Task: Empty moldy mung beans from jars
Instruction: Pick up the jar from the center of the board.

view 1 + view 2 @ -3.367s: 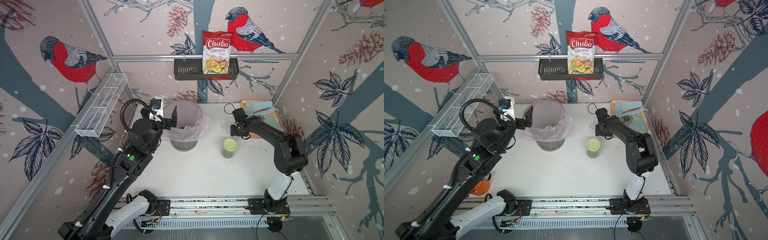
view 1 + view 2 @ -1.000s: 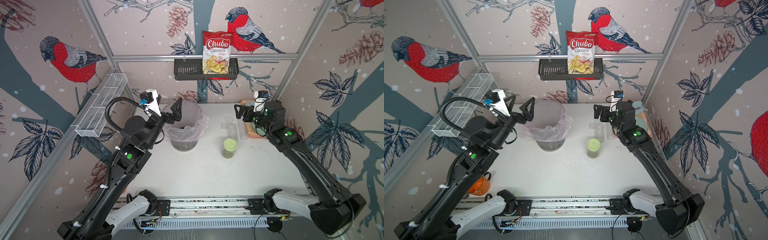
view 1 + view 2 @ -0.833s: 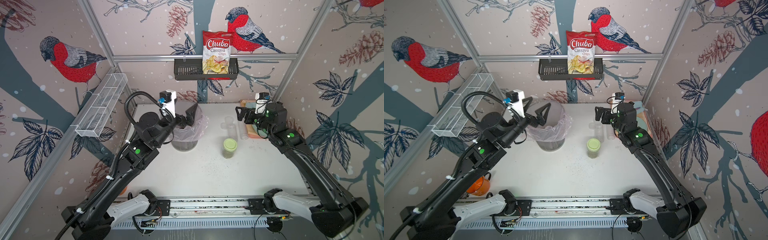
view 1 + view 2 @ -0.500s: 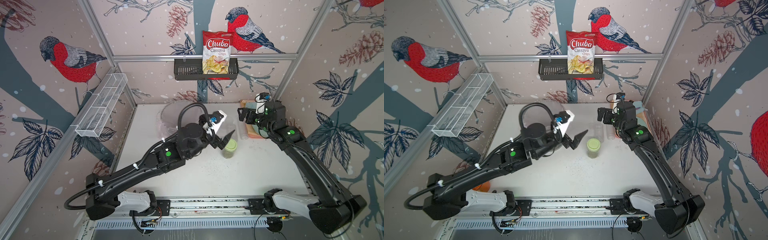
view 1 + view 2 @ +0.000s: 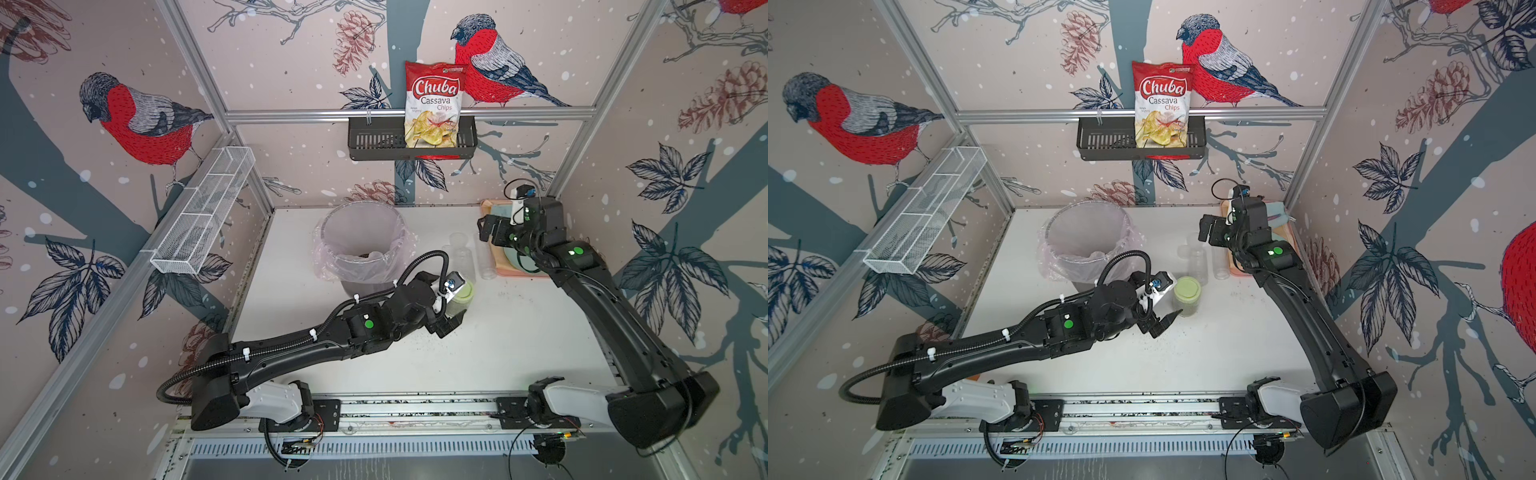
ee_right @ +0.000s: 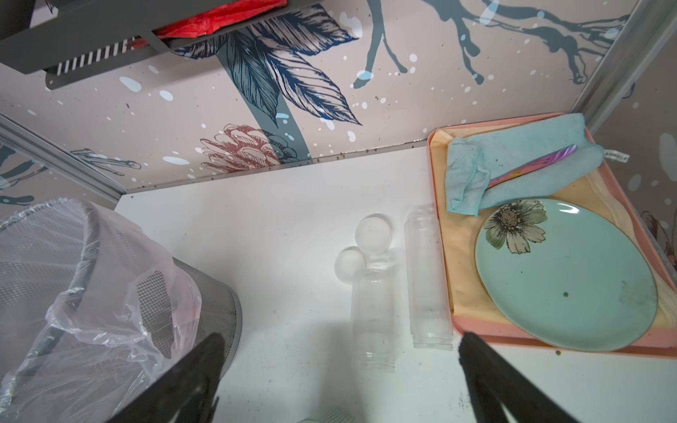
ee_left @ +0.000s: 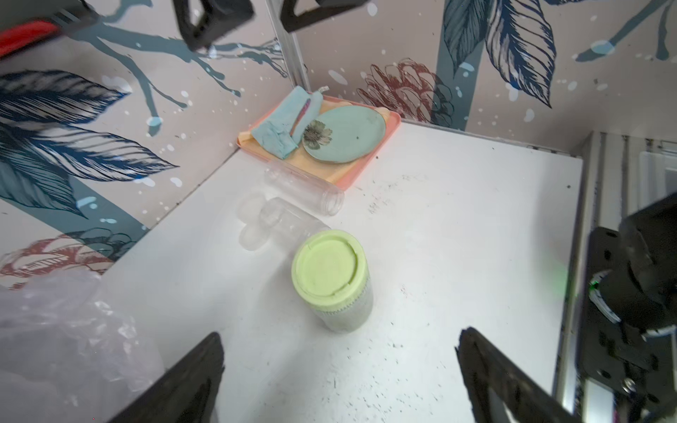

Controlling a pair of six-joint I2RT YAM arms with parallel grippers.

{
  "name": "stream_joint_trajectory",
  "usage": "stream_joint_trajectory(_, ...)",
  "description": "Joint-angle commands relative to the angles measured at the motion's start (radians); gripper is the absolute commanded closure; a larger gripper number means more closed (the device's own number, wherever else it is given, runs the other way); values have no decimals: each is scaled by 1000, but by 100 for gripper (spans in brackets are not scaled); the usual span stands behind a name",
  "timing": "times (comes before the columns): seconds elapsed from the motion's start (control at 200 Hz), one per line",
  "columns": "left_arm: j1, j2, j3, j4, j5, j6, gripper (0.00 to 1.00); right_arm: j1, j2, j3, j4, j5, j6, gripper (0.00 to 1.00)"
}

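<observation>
Table (image 5: 519,353) holds one green-lidded jar (image 7: 331,285) upright, two clear jars (image 6: 426,278) (image 6: 372,322) lying.

**Where everything is sitting**

The lidded jar (image 5: 1187,297) is standing mid-table. Just beyond it, two uncapped jars (image 6: 373,322) are lying side by side, with their lids (image 6: 373,232) at the far ends. The right one is lying just beside the tray (image 6: 476,338), which is carrying a plate (image 6: 568,274) and a cloth (image 6: 513,164). The bin (image 5: 1084,245) is standing to the left.
</observation>
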Motion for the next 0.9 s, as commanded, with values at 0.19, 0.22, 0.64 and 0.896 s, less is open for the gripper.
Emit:
stream_joint_trajectory(0.19, -2, -66, -148, 32, 116, -13, 3, 92, 92, 43, -169, -53, -16, 0)
stream_joint_trajectory(0.22, -2, -78, -166, 25, 122, -11, 3, 106, 96, 39, -175, -61, -15, 0)
stream_joint_trajectory(0.64, 1, -279, -428, 97, 171, 136, 3, 251, 207, 10, -338, -67, -2, 4)
stream_joint_trajectory(0.896, 0, -276, -430, 107, 105, 148, 3, 266, 245, -5, -376, -25, 0, 1)
